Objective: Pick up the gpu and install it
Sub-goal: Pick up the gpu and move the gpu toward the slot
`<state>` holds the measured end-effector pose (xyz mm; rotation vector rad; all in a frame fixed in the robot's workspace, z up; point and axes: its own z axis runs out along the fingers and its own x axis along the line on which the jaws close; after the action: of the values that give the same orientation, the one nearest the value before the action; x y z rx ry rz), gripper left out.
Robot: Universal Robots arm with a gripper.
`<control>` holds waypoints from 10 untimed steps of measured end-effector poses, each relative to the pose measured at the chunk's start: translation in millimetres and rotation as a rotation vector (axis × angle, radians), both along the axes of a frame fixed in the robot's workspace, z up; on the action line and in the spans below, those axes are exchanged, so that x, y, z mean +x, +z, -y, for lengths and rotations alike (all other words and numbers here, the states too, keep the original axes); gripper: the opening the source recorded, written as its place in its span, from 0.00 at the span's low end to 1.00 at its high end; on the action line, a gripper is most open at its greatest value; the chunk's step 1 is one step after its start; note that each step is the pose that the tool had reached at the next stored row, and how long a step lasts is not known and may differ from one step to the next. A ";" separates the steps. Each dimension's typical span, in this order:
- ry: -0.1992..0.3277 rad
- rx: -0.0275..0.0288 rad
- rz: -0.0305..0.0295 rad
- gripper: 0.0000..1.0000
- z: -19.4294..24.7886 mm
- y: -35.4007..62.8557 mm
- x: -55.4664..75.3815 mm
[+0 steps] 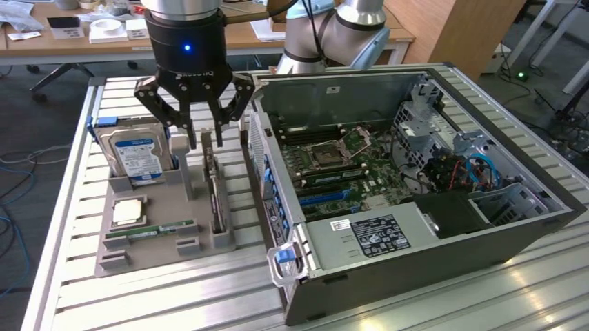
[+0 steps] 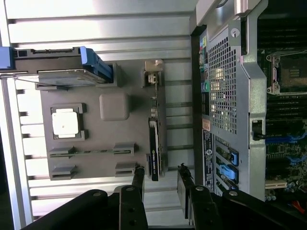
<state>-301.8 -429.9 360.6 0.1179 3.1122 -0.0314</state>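
Observation:
The gpu (image 1: 215, 196) is a thin dark card standing on edge in a slot of the grey holder tray (image 1: 175, 207), with its silver bracket toward the back. My gripper (image 1: 201, 141) hangs just above the card's middle to front part. It is open and holds nothing, one finger on each side of the card's line. In the wrist view the gpu (image 2: 154, 148) runs lengthwise between my two black fingertips (image 2: 139, 176), and my gripper (image 2: 161, 179) is centred slightly toward the computer case. The open computer case (image 1: 414, 238) lies beside the tray, with its motherboard (image 1: 341, 165) exposed.
The tray also holds an upright hard drive (image 1: 138, 155) with a blue-white label, a processor chip (image 1: 127, 210) and a green memory stick (image 1: 152, 231). The case's rear wall (image 2: 225, 96) stands close beside the gpu. All of this rests on a slatted metal table (image 1: 165, 296).

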 end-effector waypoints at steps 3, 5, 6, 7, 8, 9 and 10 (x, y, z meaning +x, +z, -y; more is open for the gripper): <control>0.000 0.0003 0.0003 0.42 0.0 -0.6 0.1; 0.000 0.0003 0.0003 0.42 0.0 -1.8 0.0; 0.000 0.0002 0.0004 0.42 0.0 -2.7 0.0; 0.000 0.0002 0.0005 0.42 0.0 -3.5 0.1; 0.000 0.0002 0.0005 0.42 0.0 -4.2 0.0; 0.000 0.0002 0.0006 0.42 0.0 -4.7 0.1; 0.000 0.0001 0.0005 0.42 0.0 -5.2 0.0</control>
<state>-301.8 -429.9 355.4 0.1178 3.1117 -0.0312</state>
